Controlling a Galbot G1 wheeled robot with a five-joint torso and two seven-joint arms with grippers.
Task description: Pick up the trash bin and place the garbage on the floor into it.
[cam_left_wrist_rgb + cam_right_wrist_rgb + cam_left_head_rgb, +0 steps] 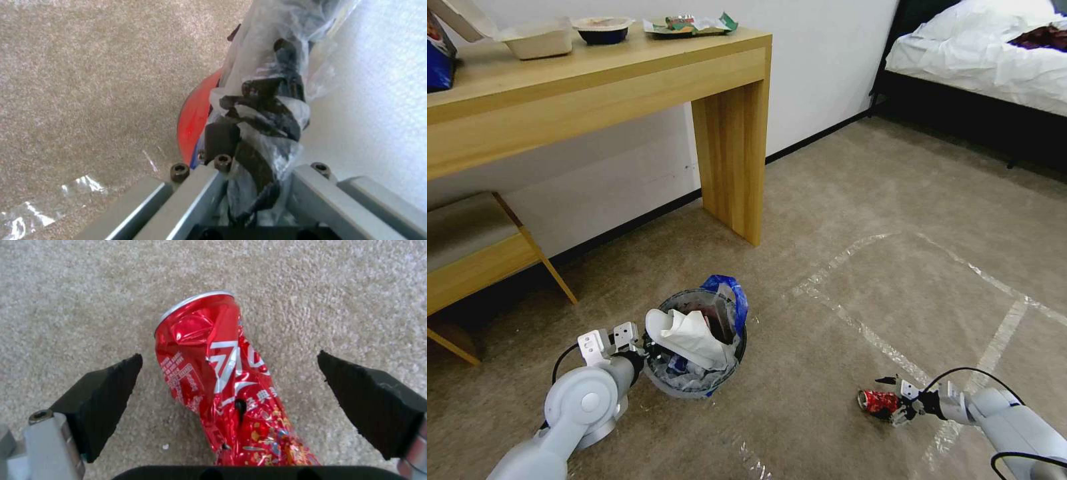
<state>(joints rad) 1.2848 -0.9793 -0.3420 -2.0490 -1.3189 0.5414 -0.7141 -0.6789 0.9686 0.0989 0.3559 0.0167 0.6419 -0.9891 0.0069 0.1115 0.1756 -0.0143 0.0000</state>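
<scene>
The left pincer (644, 347) clamps the trash bin's (684, 389) rim; the right pincer (229, 390) straddles the dented can (222, 380) on the floor (840, 220), fingers spread.

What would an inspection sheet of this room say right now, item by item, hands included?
Surface: beige carpet floor with pale tape lines.
Job's things: trash bin stands on the floor, lined with a plastic bag, white tissues piled on top; dented red drink can lies on its side on the floor.
Clutter: food containers and wrappers on the wooden desk.
Hands: left hand shut on the bin's rim and bag; right hand open, fingers either side of the can, not touching.
Cables: black cable loops at the left wrist, another at the right.
Surroundings: white wall, wooden bench, bed with white bedding.
</scene>
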